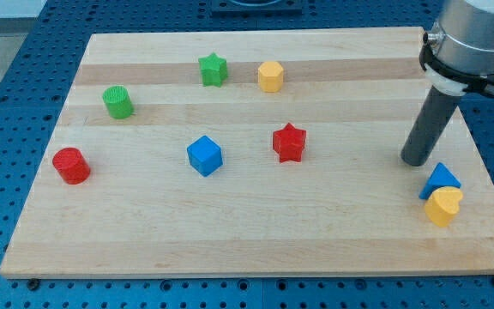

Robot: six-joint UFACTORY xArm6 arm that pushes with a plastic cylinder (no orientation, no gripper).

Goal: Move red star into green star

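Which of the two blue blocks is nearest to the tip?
The blue block at the view's right, touching the yellow block, just below my tip; the blue cube is far left.

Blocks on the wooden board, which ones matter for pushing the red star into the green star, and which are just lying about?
Belong to the job:
red star block
green star block
my tip, to the view's right of the red star

Just lying about:
yellow hexagon block
green cylinder
red cylinder
blue cube
blue block
yellow heart block
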